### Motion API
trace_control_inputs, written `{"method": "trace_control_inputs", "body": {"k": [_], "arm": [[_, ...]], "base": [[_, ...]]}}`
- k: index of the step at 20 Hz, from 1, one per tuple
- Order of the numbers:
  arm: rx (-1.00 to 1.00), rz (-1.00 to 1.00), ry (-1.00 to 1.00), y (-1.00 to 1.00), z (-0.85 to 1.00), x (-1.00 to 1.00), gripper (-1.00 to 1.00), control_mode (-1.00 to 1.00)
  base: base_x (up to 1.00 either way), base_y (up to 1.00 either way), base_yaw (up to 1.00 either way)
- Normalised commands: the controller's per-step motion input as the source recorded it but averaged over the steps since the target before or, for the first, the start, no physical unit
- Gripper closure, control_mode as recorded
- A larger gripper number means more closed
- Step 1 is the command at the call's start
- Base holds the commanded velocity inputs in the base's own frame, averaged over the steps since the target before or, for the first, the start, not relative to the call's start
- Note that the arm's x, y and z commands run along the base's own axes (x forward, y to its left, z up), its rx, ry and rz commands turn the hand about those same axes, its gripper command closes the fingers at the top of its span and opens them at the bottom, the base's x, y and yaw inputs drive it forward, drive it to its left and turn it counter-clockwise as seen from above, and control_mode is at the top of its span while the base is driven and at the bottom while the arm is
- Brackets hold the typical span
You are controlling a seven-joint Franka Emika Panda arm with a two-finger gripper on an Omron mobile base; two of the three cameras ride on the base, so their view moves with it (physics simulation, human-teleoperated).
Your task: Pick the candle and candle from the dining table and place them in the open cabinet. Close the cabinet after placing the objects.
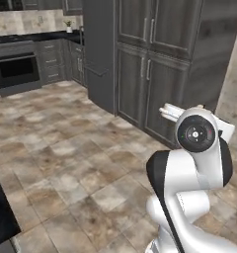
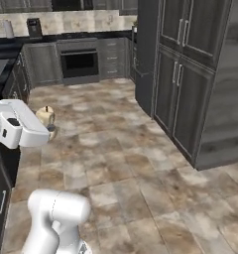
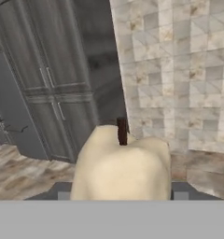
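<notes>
Clearly lumpy cream candle (image 3: 121, 168), dark wick upright, sits clamped in gripper (image 3: 119, 195).

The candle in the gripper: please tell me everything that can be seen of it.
The candle is cream-beige, lumpy and rounded, waxy in look, with a short dark brown wick standing at its top. In the hand view it sits upright between the fingers of the gripper, which is closed on its sides. In the right base view it pokes out in front of the white hand, held in the air above the tiled floor.
</notes>
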Motion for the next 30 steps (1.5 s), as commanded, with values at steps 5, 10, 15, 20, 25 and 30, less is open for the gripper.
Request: {"method": "trace_control_inputs", "body": {"k": [5,10,15,20,25,30], "arm": [[0.0,0.0,0.0,0.0,0.0,0.0,1.0,1.0],[0.0,0.0,0.0,0.0,0.0,0.0,1.0,1.0],[0.0,0.0,0.0,0.0,0.0,0.0,1.0,1.0],[0.0,0.0,0.0,0.0,0.0,0.0,1.0,1.0],[0.0,0.0,0.0,0.0,0.0,0.0,1.0,1.0],[0.0,0.0,0.0,0.0,0.0,0.0,1.0,1.0]], "base": [[0.93,-0.25,0.32],[0.92,-0.29,0.3],[0.96,-0.29,0.26],[1.0,-0.27,0.25],[1.0,-0.26,0.25],[1.0,-0.26,0.24]]}}
